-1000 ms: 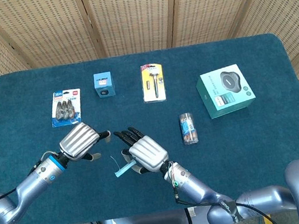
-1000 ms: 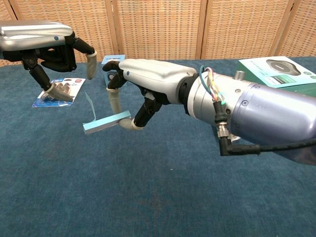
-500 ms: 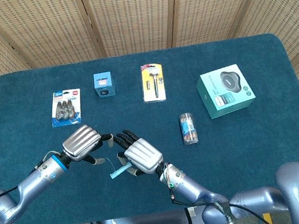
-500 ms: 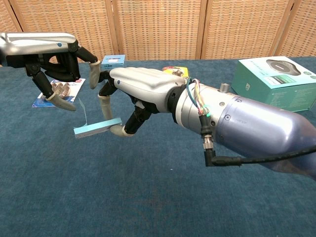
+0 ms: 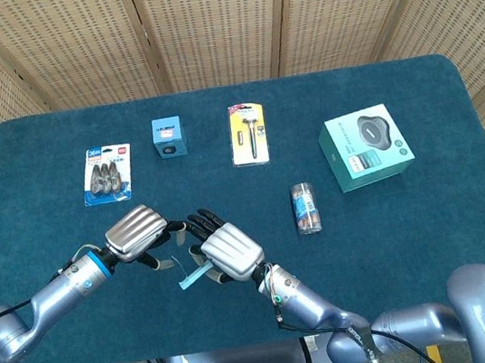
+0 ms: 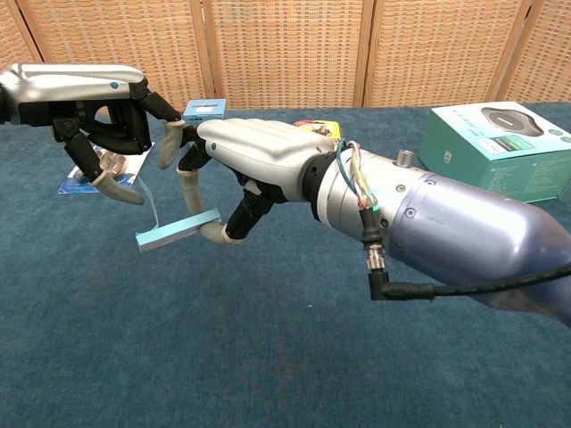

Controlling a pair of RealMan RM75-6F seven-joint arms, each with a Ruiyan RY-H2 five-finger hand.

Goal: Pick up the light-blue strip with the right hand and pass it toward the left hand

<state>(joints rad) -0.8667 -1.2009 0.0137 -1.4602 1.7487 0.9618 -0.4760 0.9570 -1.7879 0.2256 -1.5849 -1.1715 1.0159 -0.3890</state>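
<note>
1. Chest view, nearest the camera: the right arm [image 6: 446, 232] enters from the right, with coloured wires and a black cable at the wrist.
2. The right hand [image 6: 254, 156] holds the light-blue strip [image 6: 177, 230] above the blue tablecloth [image 6: 268, 357]. The strip is pinched at its right end between the thumb and a finger; the other fingers reach forward above it.
3. The strip is lifted clear of the cloth and tilted, with its free left end lower. A thin pale tab rises from that end.
4. The left hand [image 6: 107, 107] hovers just left of the strip, fingers curved and apart, holding nothing. Its fingertips are close to the tab; contact cannot be confirmed.
5. Head view: both hands meet around mid-table, left of centre, with the strip between and below them.
6. Mid-table: a small cylindrical pack [image 5: 306, 208] lies right of the hands.
7. Further back, left to right: a blister card [image 5: 106, 174], a small blue box [image 5: 168, 138], a yellow-backed blister pack [image 5: 248, 133] and a teal carton [image 5: 366, 146].
8. Behind the table stands a woven folding screen [image 5: 210, 22].
</note>
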